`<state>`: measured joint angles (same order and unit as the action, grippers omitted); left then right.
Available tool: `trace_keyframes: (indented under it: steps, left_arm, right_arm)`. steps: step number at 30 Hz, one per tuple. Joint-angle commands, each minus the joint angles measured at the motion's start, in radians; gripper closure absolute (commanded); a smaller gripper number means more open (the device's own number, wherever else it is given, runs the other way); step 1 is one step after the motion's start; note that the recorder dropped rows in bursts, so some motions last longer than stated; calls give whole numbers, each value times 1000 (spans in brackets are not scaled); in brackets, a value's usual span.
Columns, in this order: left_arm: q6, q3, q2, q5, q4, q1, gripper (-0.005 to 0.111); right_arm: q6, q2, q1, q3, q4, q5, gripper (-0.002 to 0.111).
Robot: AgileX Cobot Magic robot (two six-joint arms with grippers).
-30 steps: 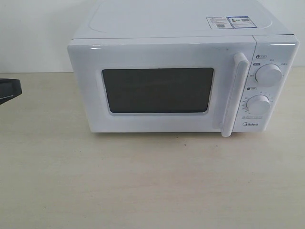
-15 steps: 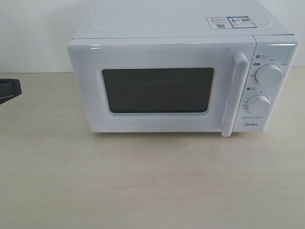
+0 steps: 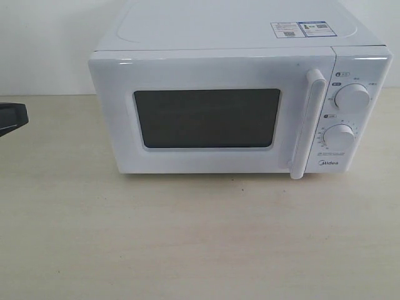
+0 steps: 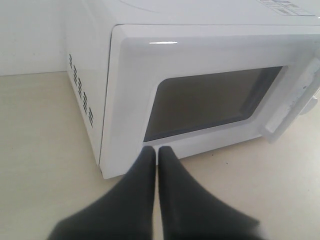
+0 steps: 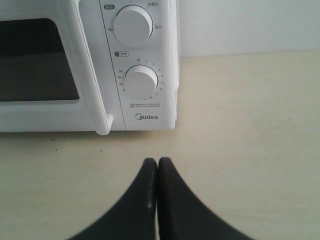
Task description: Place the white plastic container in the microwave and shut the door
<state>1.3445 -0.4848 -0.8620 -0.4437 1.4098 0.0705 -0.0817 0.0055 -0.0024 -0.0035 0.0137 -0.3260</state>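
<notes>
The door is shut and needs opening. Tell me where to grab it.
Grip the handle, the upright white bar at the door's right edge, near its middle. Come from the front with the right hand, opened first: the bar stands out from the door, so it can likely be clamped sideways.

Left of the microwave (image 3: 237, 106), the left gripper (image 3: 14, 117) (only its dark tip shows) has not moved.

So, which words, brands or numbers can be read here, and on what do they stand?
"Midea": on the microwave, under the lower dial.
Chinese labels by the upper dial: some readable, such as "高火".
Numerals around the lower dial: some readable, such as 5 and 30.
Stickers on the microwave top: too small.
</notes>
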Motion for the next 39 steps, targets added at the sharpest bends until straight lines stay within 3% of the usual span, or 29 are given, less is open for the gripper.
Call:
trace_keyframes:
  steps: [1,10,13,19,22,26,29,31,33,36,39]
  left_arm:
    - [-6,3,6,3,7,10,102]
    - [-4,10,80,11,7,10,102]
    - [90,73,281,154,16,10,102]
    - [-9,237,696,561,256,10,102]
    - [-32,279,836,674,335,10,102]
    - [-186,313,862,678,335,10,102]
    - [-346,343,848,587,335,10,102]
    - [-412,378,843,476,112,10,102]
    - [-483,416,843,334,-298,10,102]
    - [-658,468,843,150,-724,10,102]
    - [-852,485,843,157,-918,10,102]
  right_arm:
    - [1,-6,-7,4,3,5,109]
    - [1,-6,-7,4,3,5,109]
    - [1,-6,-7,4,3,5,109]
    - [1,-6,-7,4,3,5,109]
    - [1,-6,-7,4,3,5,109]
    - [1,-6,-7,4,3,3,109]
    - [1,-6,-7,4,3,3,109]
    - [1,-6,-7,4,3,3,109]
    - [1,-6,-7,4,3,3,109]
    - [1,-6,-7,4,3,3,109]
    - [-1,-6,-7,4,3,3,109]
